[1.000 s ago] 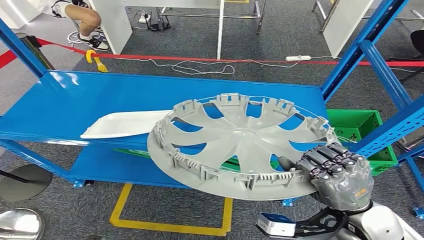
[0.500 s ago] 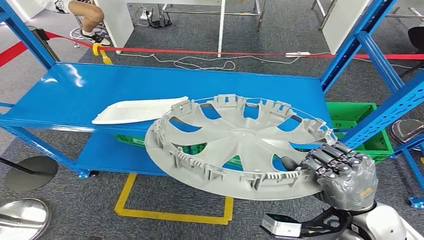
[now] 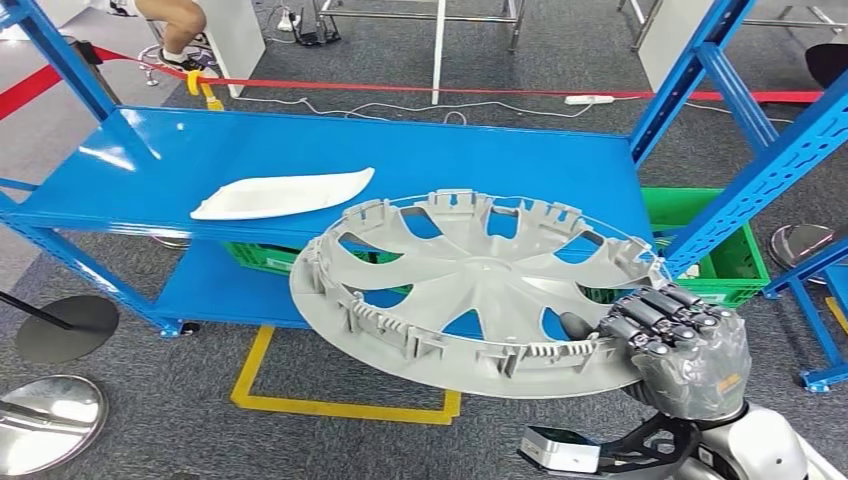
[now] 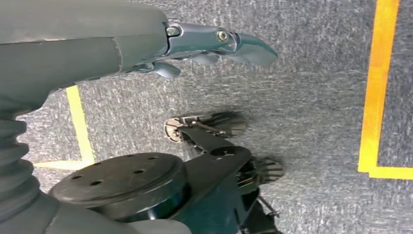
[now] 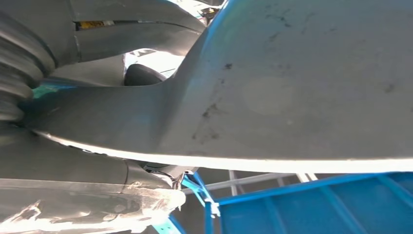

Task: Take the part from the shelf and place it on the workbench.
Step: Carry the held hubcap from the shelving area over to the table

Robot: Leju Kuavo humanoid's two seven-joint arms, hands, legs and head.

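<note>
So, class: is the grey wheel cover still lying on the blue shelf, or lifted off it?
Lifted off: the wheel cover hangs past the shelf's front edge, gripped at its rim by the right hand.

One grey wheel cover, one white part (on shelf), several green crates.

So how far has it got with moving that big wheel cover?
Done: the wheel cover looks lifted clear of the blue shelf. In hand: the right hand grips its near rim, holding it out in front. Left: setting it down on the workbench, which these pictures don't show. The left hand hangs by the floor, holding nothing.
</note>
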